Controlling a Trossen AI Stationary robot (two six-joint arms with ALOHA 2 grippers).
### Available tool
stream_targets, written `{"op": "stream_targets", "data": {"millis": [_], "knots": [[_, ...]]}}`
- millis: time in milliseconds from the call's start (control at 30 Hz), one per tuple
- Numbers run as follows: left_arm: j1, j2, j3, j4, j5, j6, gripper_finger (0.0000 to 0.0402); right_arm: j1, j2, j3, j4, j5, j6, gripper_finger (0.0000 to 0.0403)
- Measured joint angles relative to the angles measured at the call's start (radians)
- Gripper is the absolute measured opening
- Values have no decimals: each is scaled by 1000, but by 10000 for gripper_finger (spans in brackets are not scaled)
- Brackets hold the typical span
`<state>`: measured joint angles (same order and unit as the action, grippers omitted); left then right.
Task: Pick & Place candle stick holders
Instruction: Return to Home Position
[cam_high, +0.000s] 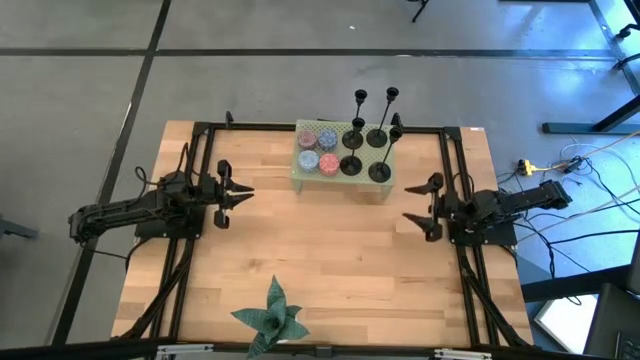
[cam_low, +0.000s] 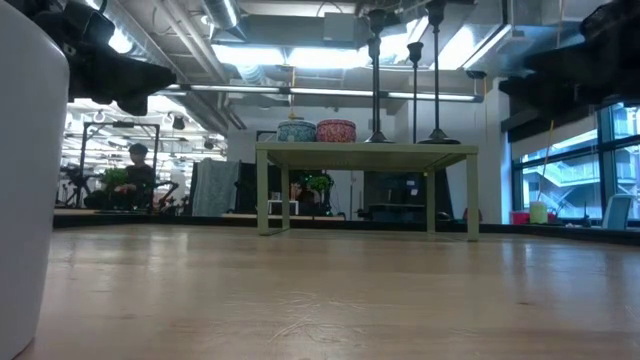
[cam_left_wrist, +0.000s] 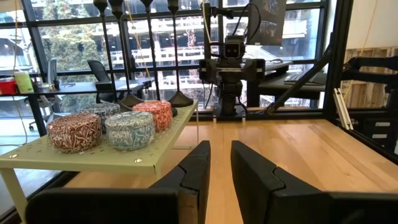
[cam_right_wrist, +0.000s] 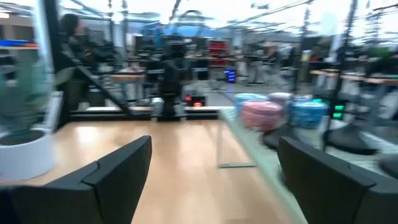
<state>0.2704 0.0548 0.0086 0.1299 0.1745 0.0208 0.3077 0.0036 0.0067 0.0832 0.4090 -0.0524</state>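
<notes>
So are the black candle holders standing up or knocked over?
Standing up. In the low view the candle stick holders rise straight from flat bases on the green shelf.

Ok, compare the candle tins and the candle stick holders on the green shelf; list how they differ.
The candle tins are squat and patterned in brown, blue and red; the candle stick holders are plain black, tall on thin stems. The tins fill the half of the green shelf nearer the left arm, the holders the half nearer the right. All stand upright on it, clear of the left gripper and right gripper.
</notes>
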Motion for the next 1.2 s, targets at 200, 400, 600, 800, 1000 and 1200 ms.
{"op": "stream_targets", "data": {"millis": [200, 400, 600, 800, 1000, 1200], "knots": [[0, 0, 0, 0, 0, 0, 59, 0, 0, 0, 3, 46, 20, 344], [0, 0, 0, 0, 0, 0, 59, 0, 0, 0, 3, -14, 102, 261], [0, 0, 0, 0, -1, 0, 59, 0, 0, 0, 2, -62, 154, 134], [0, 0, 0, 0, -1, 0, 59, 0, 0, 0, 2, -62, 154, 33], [0, 0, 0, 0, -1, 0, 59, 0, 0, 0, -4, -62, 125, 17], [0, 0, 0, 0, -1, 0, 59, 0, 0, 0, -6, -62, 124, 51]]}}
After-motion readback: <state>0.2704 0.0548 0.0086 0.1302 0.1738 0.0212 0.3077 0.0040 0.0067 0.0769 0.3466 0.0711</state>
